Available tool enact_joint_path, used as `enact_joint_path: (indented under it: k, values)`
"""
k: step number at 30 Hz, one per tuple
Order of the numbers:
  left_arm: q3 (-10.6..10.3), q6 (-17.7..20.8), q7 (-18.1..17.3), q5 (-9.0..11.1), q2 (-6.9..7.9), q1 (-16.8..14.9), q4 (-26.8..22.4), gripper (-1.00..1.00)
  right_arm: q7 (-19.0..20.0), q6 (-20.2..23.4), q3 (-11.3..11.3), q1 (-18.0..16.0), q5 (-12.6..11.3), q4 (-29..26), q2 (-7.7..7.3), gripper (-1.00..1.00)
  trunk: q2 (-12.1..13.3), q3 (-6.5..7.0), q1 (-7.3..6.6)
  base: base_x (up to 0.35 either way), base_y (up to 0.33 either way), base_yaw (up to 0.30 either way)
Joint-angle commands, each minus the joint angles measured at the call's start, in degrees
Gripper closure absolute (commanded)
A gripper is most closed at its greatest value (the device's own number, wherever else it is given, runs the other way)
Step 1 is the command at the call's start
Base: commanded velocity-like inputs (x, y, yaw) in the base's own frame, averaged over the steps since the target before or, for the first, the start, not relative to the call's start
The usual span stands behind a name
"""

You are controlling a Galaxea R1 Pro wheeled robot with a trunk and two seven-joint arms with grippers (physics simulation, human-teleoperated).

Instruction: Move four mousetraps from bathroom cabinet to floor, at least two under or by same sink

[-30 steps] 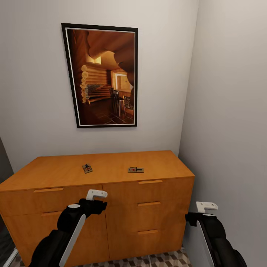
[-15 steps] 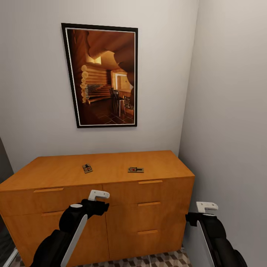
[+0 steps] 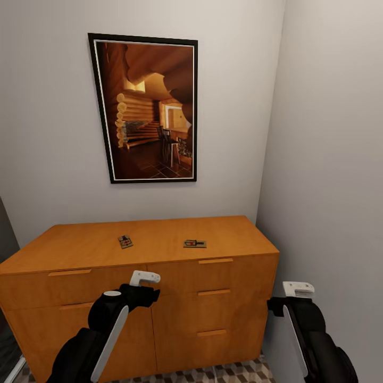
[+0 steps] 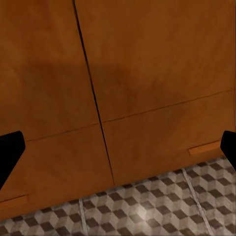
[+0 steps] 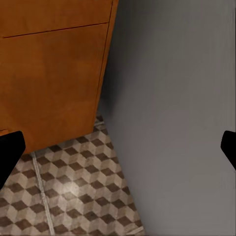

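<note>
Standing against the far wall, the orange-brown cabinet [image 3: 159,276] spans most of the head view, its right end close beside the grey side wall [image 3: 330,159]. A framed picture of a log-cabin interior [image 3: 144,109] hangs on the wall above it. The bathroom floor [image 3: 229,372], tiled in a brown and cream cube pattern, appears in the head view as a narrow strip at the cabinet's foot; the wrist views show far more of it, with pale grout lines, meeting the cabinet fronts and, on the right, the side wall.

The left gripper [image 4: 118,147] hangs in front of the cabinet's doors, near the vertical seam between them; its dark fingertips sit at opposite edges of the left wrist view, wide apart, nothing between them. The right gripper [image 5: 118,147] hangs off the cabinet's right corner, fingertips likewise spread wide and empty.

Two mousetraps lie on the cabinet top: the left mousetrap [image 3: 125,241] left of centre, the right mousetrap [image 3: 194,243] near the front edge, well apart.
</note>
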Motion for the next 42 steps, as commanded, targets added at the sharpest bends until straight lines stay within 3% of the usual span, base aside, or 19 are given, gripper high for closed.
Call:
enact_joint_path:
  k: [1,20,29,42]
  values:
    - [0.0,0.2,0.6,0.6,-0.08,0.0,0.0,-1.0,0.3,0.3,-0.1,-0.4,0.5,-0.1,0.05,-1.0,0.0,-0.07,0.0,0.0,0.0,0.0]
    - [0.0,2.0,0.5,0.6,-1.47,-0.5,-0.1,-1.0,0.1,0.3,0.0,-6.9,0.8,-0.1,0.11,-1.0,0.0,-0.07,0.0,0.0,0.0,0.0]
    - [0.0,3.6,0.5,0.6,-2.79,-3.2,-0.1,-1.0,0.1,0.3,0.0,-9.3,0.6,0.2,0.14,-1.0,0.0,-0.07,0.0,0.0,0.0,0.0]
    - [0.0,5.5,0.5,0.7,-4.95,-8.7,-0.1,-1.0,0.0,0.3,0.0,-9.9,0.6,0.6,0.11,-1.0,0.0,-0.07,0.0,0.0,0.0,0.0]
